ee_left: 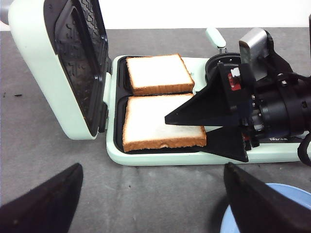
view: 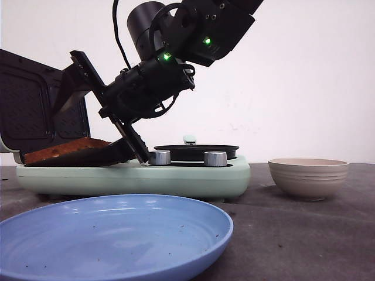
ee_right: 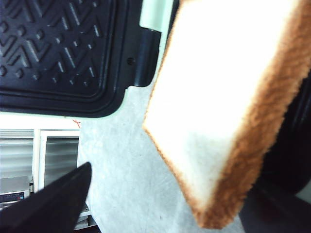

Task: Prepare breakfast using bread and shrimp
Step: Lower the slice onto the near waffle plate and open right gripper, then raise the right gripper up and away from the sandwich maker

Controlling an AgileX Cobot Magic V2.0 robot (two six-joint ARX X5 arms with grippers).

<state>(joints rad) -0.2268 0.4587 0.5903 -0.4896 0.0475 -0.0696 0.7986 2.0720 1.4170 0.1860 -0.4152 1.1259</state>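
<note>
— Nearest us in the front view sits the blue plate (view: 111,234), cut off by the lower edge, with nothing on it but a few specks. What do we have behind it?

— We have the mint-green sandwich maker (view: 176,175), lid (view: 29,111) raised at about 9 o'clock. From the front only a brown crust edge shows on its plate. The left wrist view is clearer: both slices of bread (ee_left: 160,73) lie at the two wells, side by side and just apart, the farther one flat, the nearer one tilted with its right side raised.

— And the right gripper (ee_left: 194,131)?

— We see its jaws spread wide, one finger above the nearer slice (ee_left: 163,121) and the other under its edge, not closed on it.

— The left gripper (ee_left: 150,199)?

— We see only its two dark fingertips, set wide apart, holding nothing, cut off at the frame corners.

— The beige bowl (view: 307,177) at 3 o'clock?

— Its inside is hidden from our low angle. A dark pan (view: 196,151) sits on the maker behind two silver knobs (view: 159,157).
</note>
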